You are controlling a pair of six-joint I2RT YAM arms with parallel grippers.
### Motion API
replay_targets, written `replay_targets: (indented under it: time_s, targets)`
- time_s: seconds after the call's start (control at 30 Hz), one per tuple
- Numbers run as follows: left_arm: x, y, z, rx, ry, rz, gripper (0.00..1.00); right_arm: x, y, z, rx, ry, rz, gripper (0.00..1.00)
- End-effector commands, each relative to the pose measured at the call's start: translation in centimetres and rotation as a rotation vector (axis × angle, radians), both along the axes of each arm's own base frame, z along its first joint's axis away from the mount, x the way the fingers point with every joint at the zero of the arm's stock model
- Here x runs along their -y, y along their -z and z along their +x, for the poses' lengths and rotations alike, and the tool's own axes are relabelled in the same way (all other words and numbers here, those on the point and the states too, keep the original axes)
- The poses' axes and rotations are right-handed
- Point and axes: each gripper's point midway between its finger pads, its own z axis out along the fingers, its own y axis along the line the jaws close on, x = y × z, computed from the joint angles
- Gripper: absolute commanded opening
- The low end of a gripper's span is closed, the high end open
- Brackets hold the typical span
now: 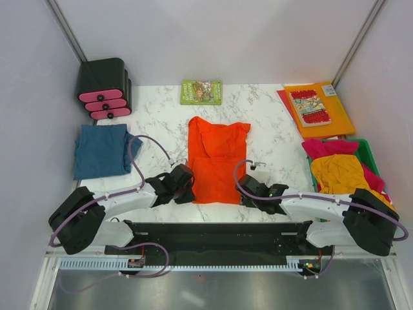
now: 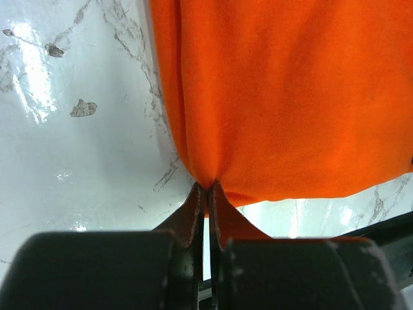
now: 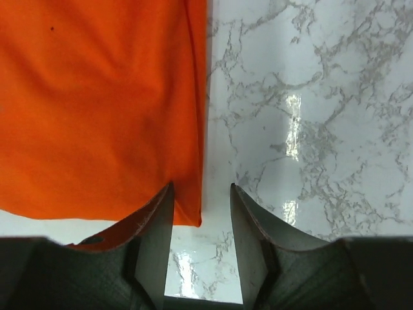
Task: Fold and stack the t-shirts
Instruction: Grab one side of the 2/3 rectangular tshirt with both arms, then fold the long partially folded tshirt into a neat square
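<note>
The orange shirt (image 1: pixel 216 158) lies flat in the middle of the marble surface (image 1: pixel 271 123). It makes a tall, narrow shape, a little wider at the top than at the bottom. Creases run across its upper half, and its lower hem points toward the bottom of the frame. The cloth is a plain, bright orange-red.

In the left wrist view, the left hand (image 2: pixel 208 194) is pinched tight on the shirt's lower left corner, and the cloth gathers into a point between the fingers. In the right wrist view, the right hand (image 3: pixel 201 187) stands about half spread at the lower right corner. The shirt's side edge runs into the gap between its fingers, and they do not press on the cloth.

A teal shirt (image 1: pixel 100 150) lies folded at the left of the surface, well apart from the orange one.

A green bin (image 1: pixel 368 147) sits at the right edge. It holds a yellow shirt (image 1: pixel 339 174) bunched on top of a magenta shirt (image 1: pixel 329 147), and the magenta one spills over the bin's upper left rim.

Above the bin, an orange folder (image 1: pixel 342 113) lies with a comic (image 1: pixel 311 107) on it. A green book (image 1: pixel 201 92) sits at the top centre. A black drawer unit (image 1: pixel 103 81) with pink fronts stands at the upper left.
</note>
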Motion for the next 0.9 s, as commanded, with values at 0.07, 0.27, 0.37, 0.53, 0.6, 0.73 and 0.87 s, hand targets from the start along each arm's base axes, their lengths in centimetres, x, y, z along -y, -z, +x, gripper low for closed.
replay_targets:
  time_s: [0.07,0.27,0.37,0.53,0.6,0.73,0.87]
  targets:
    - [-1.2,1.5,-1.5,-0.057,0.039,0.072,0.02,0.7,2.9,-2.0,-0.096,0.012,-0.012,0.29]
    - [-1.2,1.3,-1.8,-0.054,0.047,0.064,0.02,1.8,4.3,-3.9,-0.172,0.033,-0.025,0.00]
    - [-1.4,0.7,-2.0,-0.044,0.048,0.054,0.02,2.0,3.7,-4.3,-0.152,0.055,0.002,0.00]
    - [-1.6,-0.3,-3.9,-0.032,0.049,0.016,0.02,2.2,2.0,-5.9,-0.129,0.047,0.021,0.00]
    - [-1.8,-0.5,-5.1,-0.042,0.049,0.001,0.02,2.3,1.9,-6.8,-0.126,0.031,0.012,0.00]
    - [-1.9,-0.8,-6.9,-0.056,0.059,-0.021,0.02,1.5,1.2,-7.7,-0.115,0.010,0.020,0.00]
    - [-1.5,-2.9,-7.2,-0.005,0.081,-0.042,0.02,0.7,-1.4,-7.1,-0.030,-0.020,-0.019,0.00]
